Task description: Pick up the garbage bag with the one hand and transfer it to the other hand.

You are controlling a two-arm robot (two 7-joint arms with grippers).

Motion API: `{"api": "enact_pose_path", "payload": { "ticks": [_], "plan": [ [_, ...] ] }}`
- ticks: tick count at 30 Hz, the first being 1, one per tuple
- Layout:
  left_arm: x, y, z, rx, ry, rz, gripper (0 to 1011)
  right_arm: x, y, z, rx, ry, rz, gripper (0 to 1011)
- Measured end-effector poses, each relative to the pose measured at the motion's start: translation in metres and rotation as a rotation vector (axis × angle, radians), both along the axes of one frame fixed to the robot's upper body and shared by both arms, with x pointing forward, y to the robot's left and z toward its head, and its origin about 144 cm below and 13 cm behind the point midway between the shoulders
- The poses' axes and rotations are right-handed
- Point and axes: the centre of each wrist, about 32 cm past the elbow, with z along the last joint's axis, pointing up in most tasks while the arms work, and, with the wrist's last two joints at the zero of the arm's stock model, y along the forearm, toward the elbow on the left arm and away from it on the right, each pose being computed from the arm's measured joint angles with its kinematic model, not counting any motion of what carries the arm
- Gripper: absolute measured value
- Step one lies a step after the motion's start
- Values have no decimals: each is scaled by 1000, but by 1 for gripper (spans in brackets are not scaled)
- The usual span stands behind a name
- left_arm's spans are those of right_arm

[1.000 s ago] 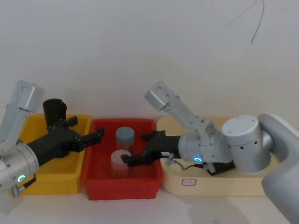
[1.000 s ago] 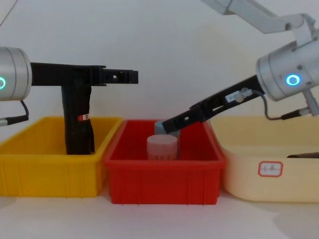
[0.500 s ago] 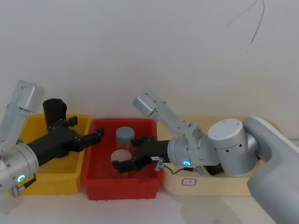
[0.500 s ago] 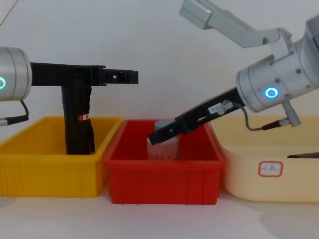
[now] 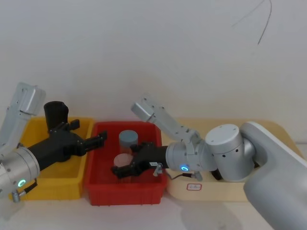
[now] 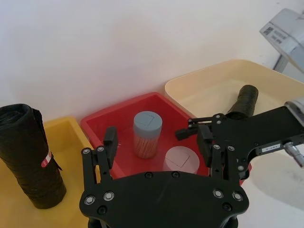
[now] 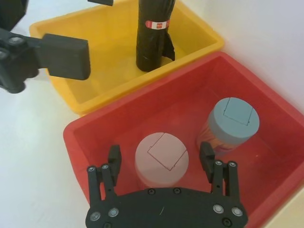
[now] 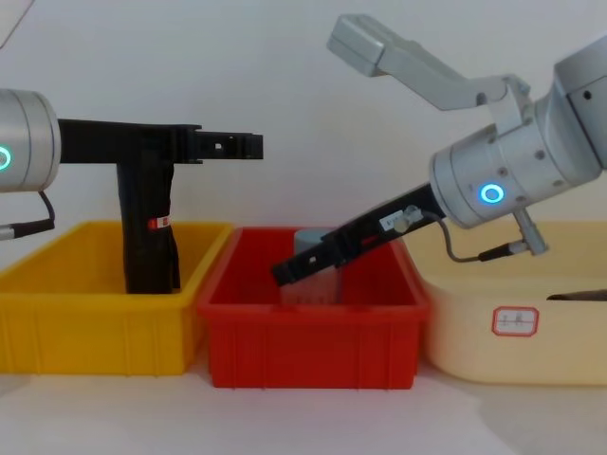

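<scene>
Both fingers of your right gripper (image 5: 125,159) stand well apart, one on either side of the pink-lidded canister (image 7: 161,159), with nothing clamped between them. In the chest view, the gripper slopes down into the red bin (image 7: 142,92), which sits in the middle of the row. Just beyond the pink canister, on the far side of the same bin, stands a grey-blue-lidded canister (image 7: 234,118).

The garbage bag (image 6: 243,100) you are after is not in that bin. It lies as a dark roll in the cream tub (image 6: 213,80) to the right, apart from both grippers.

Your left gripper (image 5: 86,134) hangs level above the edge where the yellow bin (image 5: 53,187) meets the red one, its fingers also spread and empty. Behind it, at the far side of the yellow bin, a black roll with a red-and-white label band (image 7: 154,28) stands upright.
</scene>
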Motion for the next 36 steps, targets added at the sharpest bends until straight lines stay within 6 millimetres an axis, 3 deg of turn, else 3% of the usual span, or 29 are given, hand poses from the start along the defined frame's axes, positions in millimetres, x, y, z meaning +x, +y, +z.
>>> {"api": "enact_pose_path", "payload": {
  "ticks": [8, 23, 36],
  "plan": [
    [0, 0, 0, 0, 0, 0, 1001, 4, 4, -5, -1, 6, -3, 1001],
    [0, 0, 0, 0, 0, 0, 1002, 7, 6, -9, -2, 11, -5, 663],
    [0, 0, 0, 0, 0, 0, 1001, 4, -8, -2, 71, 20, -27, 663]
  ]
}}
